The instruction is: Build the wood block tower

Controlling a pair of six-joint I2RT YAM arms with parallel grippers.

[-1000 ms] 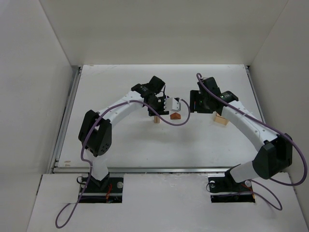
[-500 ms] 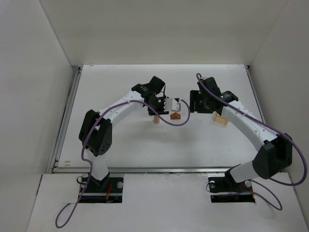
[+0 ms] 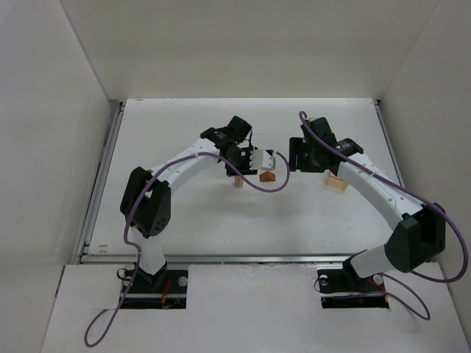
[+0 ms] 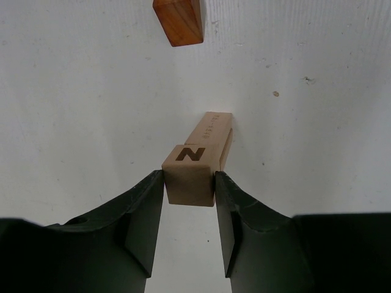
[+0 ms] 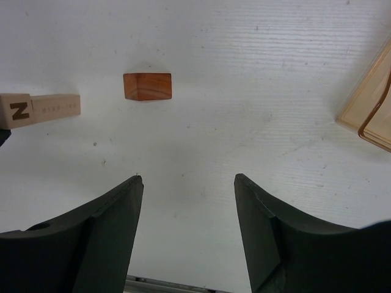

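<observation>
Left gripper (image 4: pixel 188 180) sits near the desk's centre, a little toward the left edge, its fingers on two opposite sides of a pale tan cube on top of the slim pale tan wooden post (image 4: pixel 198 160). The cube's blank top faces the wrist camera, with an "N" on one side; the post's lower end meets the white desk (image 3: pixel 221 220). Cannot tell whether it stands fully plumb. The small reddish-brown roof-shaped wooden block (image 3: pixel 267 176) lies free on the desk just right of the post, not touching it, between the two grippers. Right gripper (image 5: pixel 187 183) hangs over bare desk right of that block, fingers spread, nothing between them. The pale tan rectangular box (image 3: pixel 336 182) rests further toward the right edge, beside the right arm.
</observation>
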